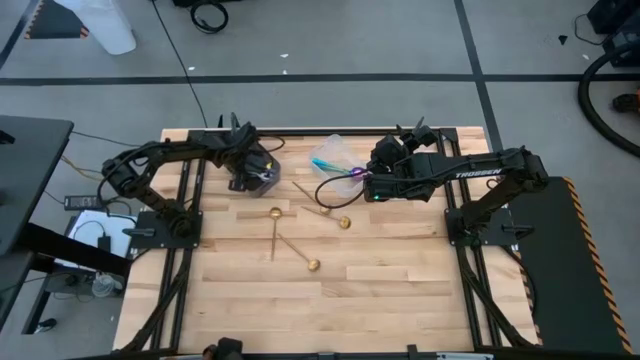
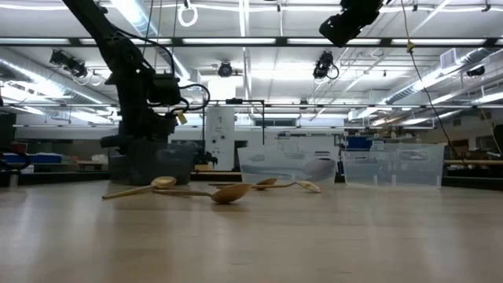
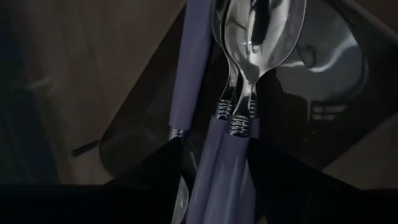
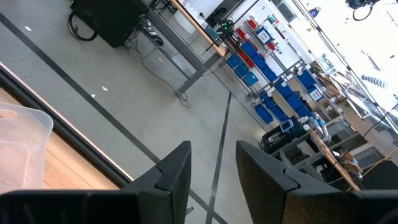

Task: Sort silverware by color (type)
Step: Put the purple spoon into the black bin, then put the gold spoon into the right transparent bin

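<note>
At least four pieces with blue-purple handles lie in the dark tub at the far left. My left gripper points down into that tub, open, one finger on either side of the handles. Whether a finger touches them I cannot tell. Four gold spoons lie flat on the wooden table. An iridescent purple spoon with a teal handle sits at the clear tub. My right gripper hangs high, pointing nearly level, open with nothing in it.
The low view shows the dark tub under my left arm and the clear tub behind the gold spoons. Bare wood fills the near half of the table. Floor and shelving lie beyond the far edge.
</note>
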